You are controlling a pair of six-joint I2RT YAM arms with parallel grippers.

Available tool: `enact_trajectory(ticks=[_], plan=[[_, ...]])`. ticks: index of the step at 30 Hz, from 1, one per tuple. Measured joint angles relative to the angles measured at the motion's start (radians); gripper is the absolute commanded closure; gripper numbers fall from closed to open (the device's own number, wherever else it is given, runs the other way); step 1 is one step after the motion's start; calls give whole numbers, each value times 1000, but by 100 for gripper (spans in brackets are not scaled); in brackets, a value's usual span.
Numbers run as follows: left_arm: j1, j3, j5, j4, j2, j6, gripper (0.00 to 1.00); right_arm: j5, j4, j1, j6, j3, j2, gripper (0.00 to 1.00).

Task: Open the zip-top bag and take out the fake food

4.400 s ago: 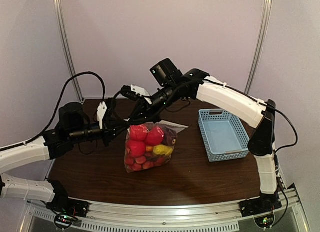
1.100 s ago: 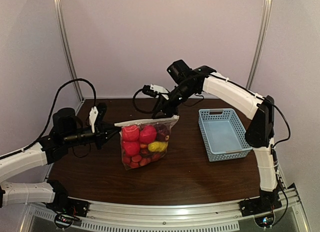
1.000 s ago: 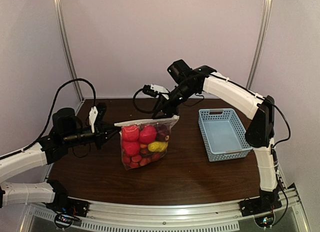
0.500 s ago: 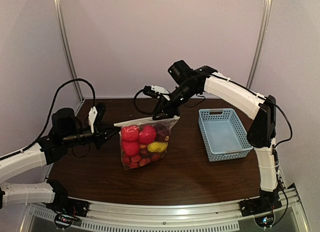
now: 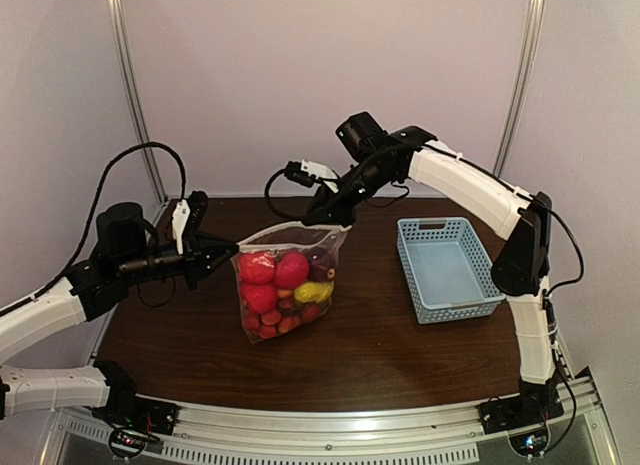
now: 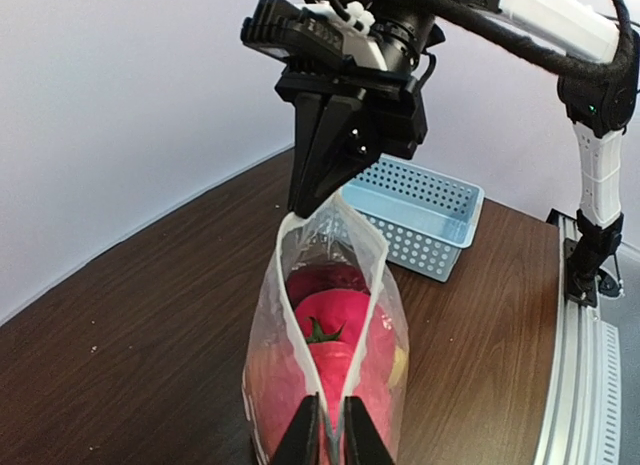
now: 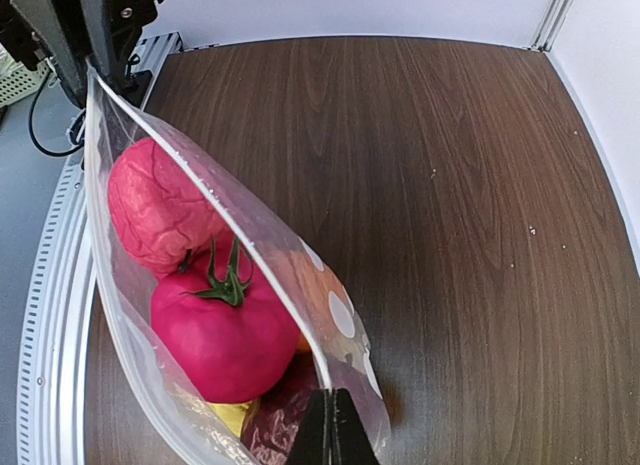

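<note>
The zip-top bag (image 5: 286,285) stands upright on the table, clear with white dots, its mouth parted into a narrow slit. Inside lies the fake food (image 5: 272,270): a red tomato (image 7: 225,335), a pink bumpy fruit (image 7: 160,210), a yellow piece (image 7: 232,417) and a dark purple piece (image 7: 278,430). My left gripper (image 5: 232,250) is opening at the left end of the rim (image 6: 325,425). At the right end, my right gripper (image 5: 330,220) is shut on the white zip strip (image 7: 331,425). The bag (image 6: 268,370) hangs stretched between the two.
A light-blue plastic basket (image 5: 446,269) sits on the brown table (image 5: 400,355) right of the bag. It holds nothing. Metal rails (image 5: 330,430) run along the near edge, and grey walls enclose the back and sides.
The right gripper has closed on the rim's right end. The left one has drawn away leftward, and the bag's mouth has parted.
</note>
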Motion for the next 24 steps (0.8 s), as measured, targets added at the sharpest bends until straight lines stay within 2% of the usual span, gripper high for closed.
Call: enact_trajectory(ticks=[2, 4, 9, 15, 18, 24], plan=[[0, 1, -4, -6, 0, -2, 47, -2, -1, 0, 0, 2, 0, 100], [0, 19, -19, -48, 6, -23, 39, -1, -1, 0, 1, 2, 0, 100], [0, 194, -74, -160, 95, -87, 37, -2, 14, 3, 10, 5, 0, 100], [0, 560, -59, -332, 373, -103, 42, -12, 22, 12, 33, 47, 0, 100], [0, 673, -21, -435, 499, -102, 43, -22, 33, 14, 51, 49, 0, 100], [0, 766, 58, -597, 648, -106, 44, -26, 56, 23, 71, 49, 0, 100]])
